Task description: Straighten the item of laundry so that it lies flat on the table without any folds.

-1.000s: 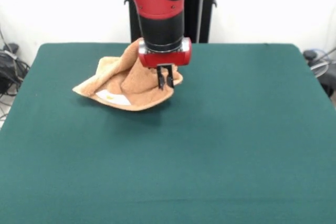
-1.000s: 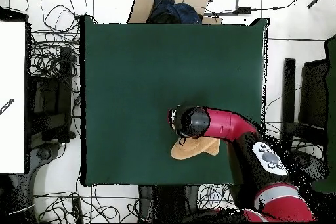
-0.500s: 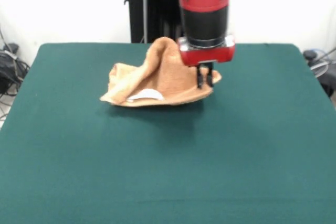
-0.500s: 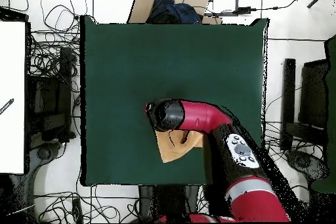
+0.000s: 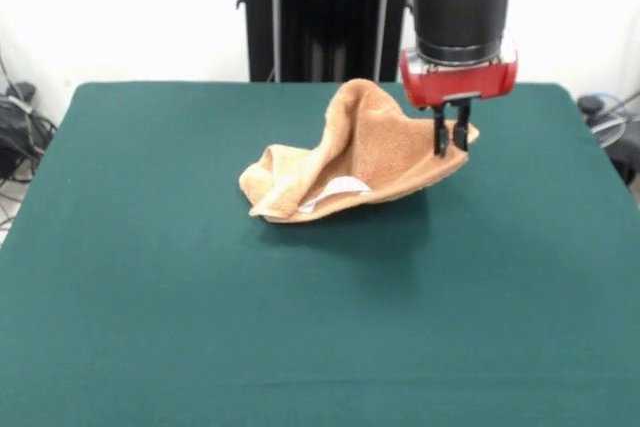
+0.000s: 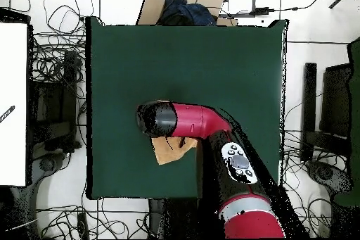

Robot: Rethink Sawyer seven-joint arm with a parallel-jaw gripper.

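The orange-tan towel [image 5: 355,162] lies bunched and folded on the dark green table [image 5: 320,327], with one corner lifted at the right. Its white label [image 5: 338,190] shows under a fold at the front. My gripper [image 5: 450,142] is shut on that lifted right corner and holds it a little above the table. In the overhead view the arm covers most of the towel [image 6: 169,150]; only a tan patch shows below the gripper's wrist [image 6: 156,119].
Cables and dark gear lie on the floor at both sides of the table [image 5: 15,127]. A cardboard box [image 6: 184,3] sits beyond the table's far edge in the overhead view. A white surface [image 6: 13,103] stands at the left.
The gripper has carried the towel's corner steadily to the right in the front view, dragging the whole towel along with it. The grip has stayed shut.
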